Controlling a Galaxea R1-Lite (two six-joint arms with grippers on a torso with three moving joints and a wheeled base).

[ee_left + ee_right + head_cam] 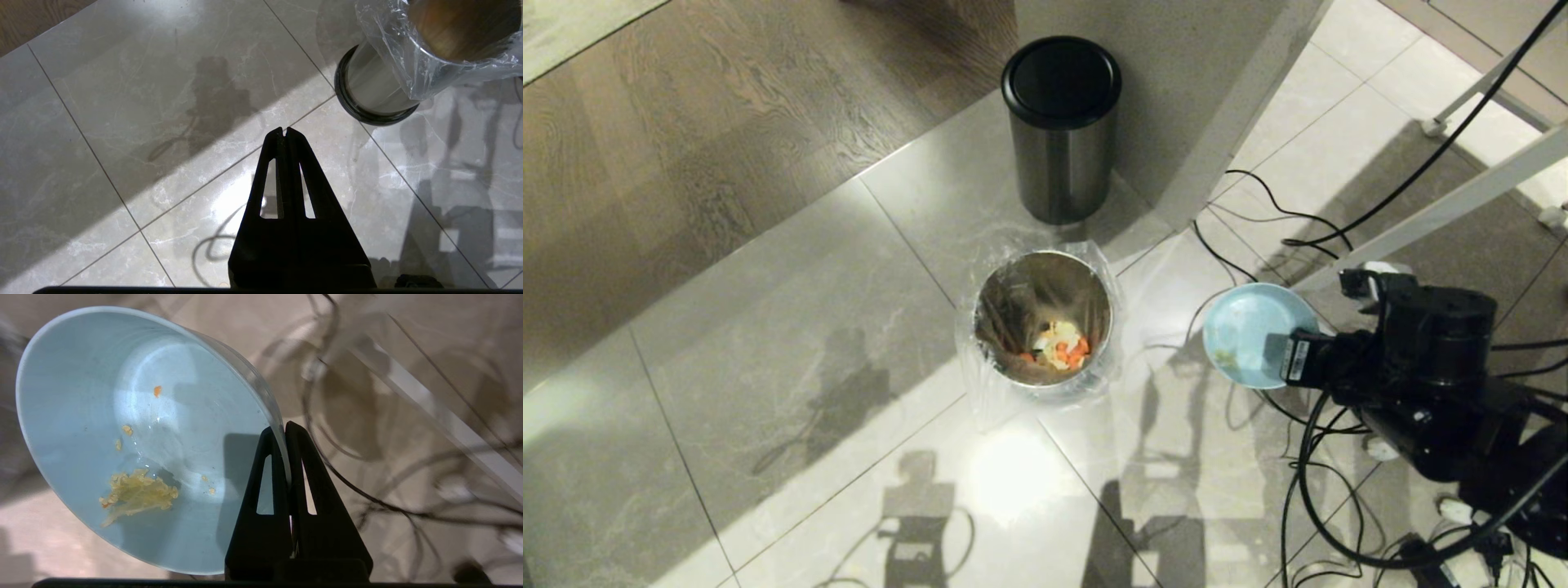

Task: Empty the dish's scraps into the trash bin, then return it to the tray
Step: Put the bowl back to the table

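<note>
The light-blue dish [1250,331] hangs above the floor to the right of the trash bin [1043,322], its inside tilted toward the bin. My right gripper [1286,358] is shut on the dish's rim [282,433]. A smear of pale yellow scraps [137,492] still clings inside the dish [135,428]. Orange and yellow scraps [1062,345] lie at the bottom of the steel, bag-lined bin [380,87]. My left gripper [284,131] is shut on nothing, high over the tiles beside the bin. The tray is out of view.
A taller dark bin with a black lid [1060,122] stands behind the steel one, next to a grey wall corner [1217,106]. Black cables [1307,457] sprawl on the floor at the right, under a white frame leg [1445,208].
</note>
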